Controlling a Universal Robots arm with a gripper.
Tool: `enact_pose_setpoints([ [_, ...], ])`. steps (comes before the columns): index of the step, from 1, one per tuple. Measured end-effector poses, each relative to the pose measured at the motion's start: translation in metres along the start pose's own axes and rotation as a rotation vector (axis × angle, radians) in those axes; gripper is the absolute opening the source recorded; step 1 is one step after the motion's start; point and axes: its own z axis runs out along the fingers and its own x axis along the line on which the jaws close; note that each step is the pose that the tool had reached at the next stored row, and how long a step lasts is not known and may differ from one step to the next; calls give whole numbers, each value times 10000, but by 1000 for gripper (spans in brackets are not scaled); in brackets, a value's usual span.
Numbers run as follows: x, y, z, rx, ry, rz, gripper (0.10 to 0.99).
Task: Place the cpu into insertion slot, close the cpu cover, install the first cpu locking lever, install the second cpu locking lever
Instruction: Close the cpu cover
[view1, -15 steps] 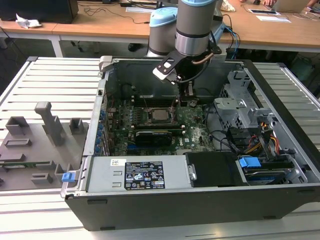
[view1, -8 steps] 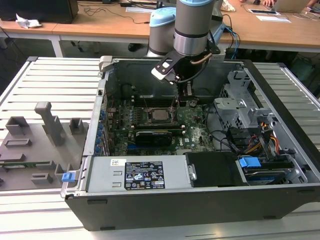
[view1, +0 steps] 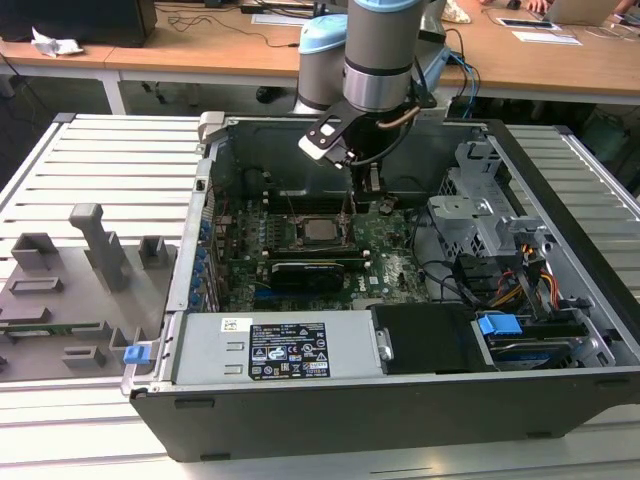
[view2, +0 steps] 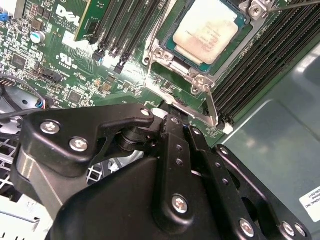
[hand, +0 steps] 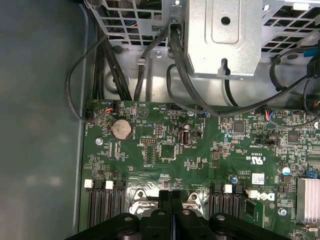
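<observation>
Two fingers (hand: 166, 200) pressed together, nothing between them, near the cpu (view2: 206, 27); memory slots (view2: 260, 60) flank it.

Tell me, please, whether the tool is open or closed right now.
Tool: closed, with nothing visibly held.

Arm (view1: 380, 50) vertical, gripper (hand: 170, 196) straight down at its end, fingers (hand: 163, 202) tight together.
</observation>
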Motion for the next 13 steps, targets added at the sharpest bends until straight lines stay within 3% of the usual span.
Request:
enact_pose_setpoints([
  [13, 4, -102, -5, -1, 1, 1, 106],
])
